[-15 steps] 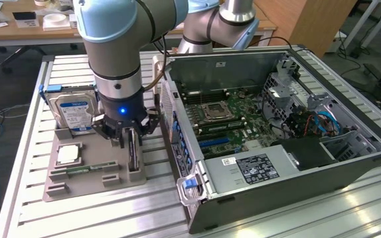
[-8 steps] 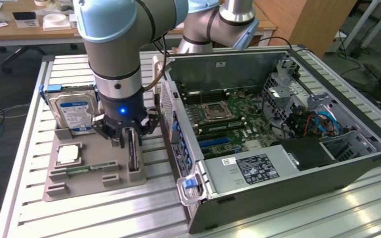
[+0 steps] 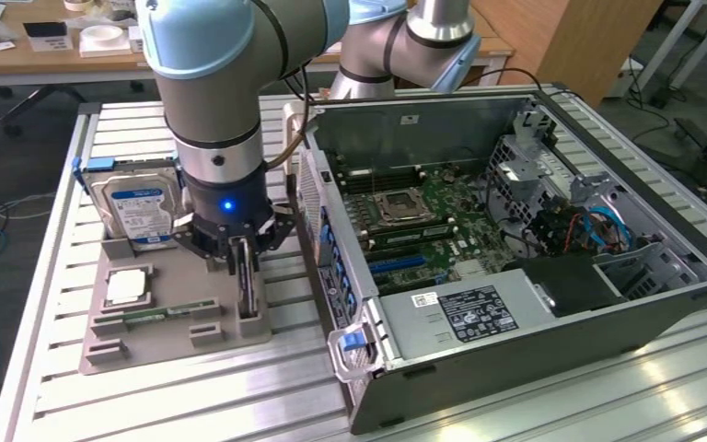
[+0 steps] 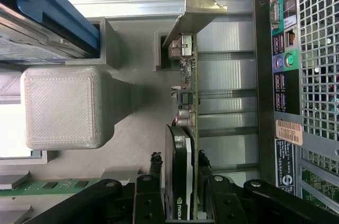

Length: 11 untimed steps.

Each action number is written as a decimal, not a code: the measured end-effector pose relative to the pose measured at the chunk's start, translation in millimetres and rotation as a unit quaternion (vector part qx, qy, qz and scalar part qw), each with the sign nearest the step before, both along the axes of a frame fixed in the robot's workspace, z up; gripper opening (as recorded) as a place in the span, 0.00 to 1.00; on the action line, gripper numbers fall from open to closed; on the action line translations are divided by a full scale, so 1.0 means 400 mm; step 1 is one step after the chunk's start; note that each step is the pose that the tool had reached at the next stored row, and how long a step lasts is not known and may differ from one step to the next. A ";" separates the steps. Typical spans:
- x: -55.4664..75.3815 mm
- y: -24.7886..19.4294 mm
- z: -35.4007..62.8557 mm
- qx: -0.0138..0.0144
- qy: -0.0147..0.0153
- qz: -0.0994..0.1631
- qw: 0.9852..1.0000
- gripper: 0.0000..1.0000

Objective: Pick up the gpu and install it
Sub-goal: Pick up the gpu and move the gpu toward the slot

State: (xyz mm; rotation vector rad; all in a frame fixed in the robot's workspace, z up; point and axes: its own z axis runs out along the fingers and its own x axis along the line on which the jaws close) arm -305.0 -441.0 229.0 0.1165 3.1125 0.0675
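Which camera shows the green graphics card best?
The wrist view: the gpu is close, edge-on, showing board, black cooler and silver bracket. The exterior view shows it as a thin dark sliver standing in the tray.

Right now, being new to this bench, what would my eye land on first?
The robot arm dominates, its gripper around a graphics card standing on edge in a grey tray. On the exterior view's right lies an open computer case, its motherboard exposed. A blue-labelled hard drive stands upright in the tray.
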 end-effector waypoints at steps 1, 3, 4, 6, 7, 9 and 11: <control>0.000 0.000 0.000 0.000 0.000 0.000 1.000 0.37; 0.000 0.000 0.000 0.000 0.000 0.000 1.000 0.27; 0.000 0.000 0.000 0.000 0.000 0.000 1.000 0.27; 0.000 0.000 0.000 0.000 0.000 0.000 1.000 0.27; 0.000 0.000 0.000 0.000 0.000 0.000 1.000 0.27; 0.000 0.000 0.000 0.000 0.000 0.000 1.000 0.27; 0.000 0.000 0.000 0.000 0.000 0.000 1.000 0.27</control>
